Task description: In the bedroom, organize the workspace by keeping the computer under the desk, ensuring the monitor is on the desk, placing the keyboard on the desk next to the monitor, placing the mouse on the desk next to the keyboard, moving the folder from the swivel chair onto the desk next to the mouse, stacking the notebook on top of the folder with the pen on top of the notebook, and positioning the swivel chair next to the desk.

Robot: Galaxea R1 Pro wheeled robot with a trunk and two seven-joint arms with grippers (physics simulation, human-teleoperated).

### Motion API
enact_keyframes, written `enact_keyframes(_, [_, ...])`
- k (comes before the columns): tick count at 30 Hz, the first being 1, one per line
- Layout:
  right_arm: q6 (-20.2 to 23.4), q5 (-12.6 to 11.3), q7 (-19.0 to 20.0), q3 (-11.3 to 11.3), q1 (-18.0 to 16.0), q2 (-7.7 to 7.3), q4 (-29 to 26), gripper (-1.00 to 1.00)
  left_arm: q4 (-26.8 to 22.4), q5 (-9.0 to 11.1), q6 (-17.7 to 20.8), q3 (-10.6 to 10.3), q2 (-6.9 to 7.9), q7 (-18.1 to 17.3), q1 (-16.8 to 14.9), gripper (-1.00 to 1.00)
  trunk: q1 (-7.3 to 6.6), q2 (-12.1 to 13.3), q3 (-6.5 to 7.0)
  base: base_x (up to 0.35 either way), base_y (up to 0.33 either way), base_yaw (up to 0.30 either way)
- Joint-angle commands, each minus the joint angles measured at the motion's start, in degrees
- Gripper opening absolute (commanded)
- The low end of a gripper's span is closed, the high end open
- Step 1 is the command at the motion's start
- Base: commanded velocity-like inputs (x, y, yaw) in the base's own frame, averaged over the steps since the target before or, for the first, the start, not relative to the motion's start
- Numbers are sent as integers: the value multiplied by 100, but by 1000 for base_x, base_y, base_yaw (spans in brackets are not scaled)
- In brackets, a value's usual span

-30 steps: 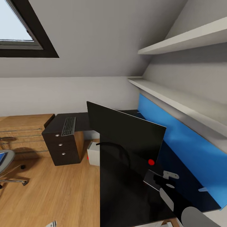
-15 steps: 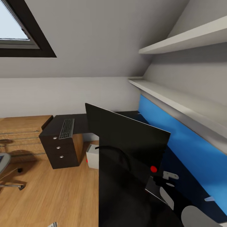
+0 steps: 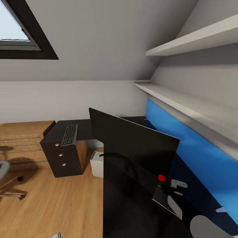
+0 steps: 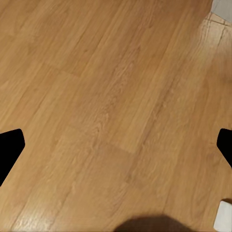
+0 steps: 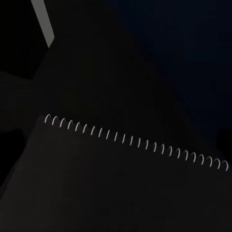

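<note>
- The monitor (image 3: 132, 142) stands on the black-topped table (image 3: 132, 211), a wide black screen across the middle of the head view, with the blue back panel (image 3: 198, 155) behind it toward the right.
- The keyboard (image 3: 70, 134) is not yet beside the monitor: it lies on the dark three-drawer unit (image 3: 62, 155) at centre left, well apart from the screen.
- The computer (image 3: 97, 164), a light grey box, sits on the wooden floor (image 3: 59, 201) just beside the table's near edge, below the monitor's left end.
- A sliver of the swivel chair (image 3: 5, 172) shows at the left edge, well away from the table.
- In the right wrist view a dark spiral-bound notebook (image 5: 121, 188) lies close under the camera on a dark surface, its wire coil (image 5: 135, 141) crossing the middle of the frame.
- The right gripper (image 3: 173, 188) appears at the lower right of the head view, low over the table just in front of the monitor's right end; whether its jaws are apart or closed, or holding anything, cannot be told.
- The left gripper (image 4: 116, 145) hangs over bare floor with its two dark fingertips (image 4: 9, 147) spread wide at either edge of the left wrist view and nothing between them.
- The step in hand looks like work on the notebook with the right arm; doing it well would mean squaring the jaws to one edge of the cover, away from the coil, and keeping the arm clear of the monitor's thin stalk so the screen is not tipped.
</note>
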Motion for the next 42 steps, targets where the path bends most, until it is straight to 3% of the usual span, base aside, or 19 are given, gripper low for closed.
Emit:
enact_keyframes(1, [39,-25,-47,46,-4,-8,-15,100,3,54,-22,-17,1,-2,-3,100,25,-53,-30,0,0,0])
enact_keyframes(12, [32,-26,-44,36,-4,-11,-62,100,4,45,40,-30,-1,12,-3,100,267,-494,-227,0,0,0])
enact_keyframes(16, [30,-28,-47,26,-4,-49,-80,100,-433,49,266,-39,-16,0,0,100,355,-654,-299,0,0,0])
enact_keyframes(18, [34,-31,-52,25,-4,-79,-115,100,-908,47,813,-46,-55,-2,1,100,399,-734,-335,0,0,0])
enact_keyframes(19, [39,-32,-55,24,-4,-92,-162,100,-1293,46,1376,-48,-92,-4,1,100,420,-774,-353,0,0,0])
enact_keyframes(20, [41,-32,-57,24,-4,-96,-185,100,-1499,48,1686,-49,-107,-6,1,100,442,-815,-371,0,0,0])
enact_keyframes(21, [45,-33,-60,24,-4,-105,-222,100,-1933,50,2339,-51,-132,-11,1,100,464,-855,-389,0,0,0])
enact_keyframes(22, [45,-33,-61,24,-4,-110,-235,100,-2155,53,2665,-51,-140,-15,1,100,486,-895,-407,0,0,0])
enact_keyframes(23, [49,-33,-63,21,-4,-119,-257,100,-2596,58,3280,-50,-153,-20,1,100,508,-935,-425,0,0,0])
enact_keyframes(24, [49,-33,-64,19,-4,-131,-280,100,-3430,72,4196,-41,-168,-26,1,100,530,-975,-443,0,0,0])
enact_keyframes(27, [47,-33,-65,18,-4,-136,-290,100,-4039,135,4662,-43,-182,-28,1,100,596,-1095,-497,0,0,0])
enact_keyframes(28, [21,-33,-61,17,-4,-139,-294,100,-4404,428,4900,-50,-185,-27,1,100,618,-1135,-515,0,0,0])
enact_keyframes(35, [-1,-44,-51,27,-4,-134,-311,100,-4359,609,4915,-35,-177,-29,1,100,772,-1416,-640,0,0,0])
enact_keyframes(42, [-5,-53,-48,40,-4,-131,-324,100,-3791,619,4871,-27,-141,-21,1,100,926,-1697,-766,0,0,0])
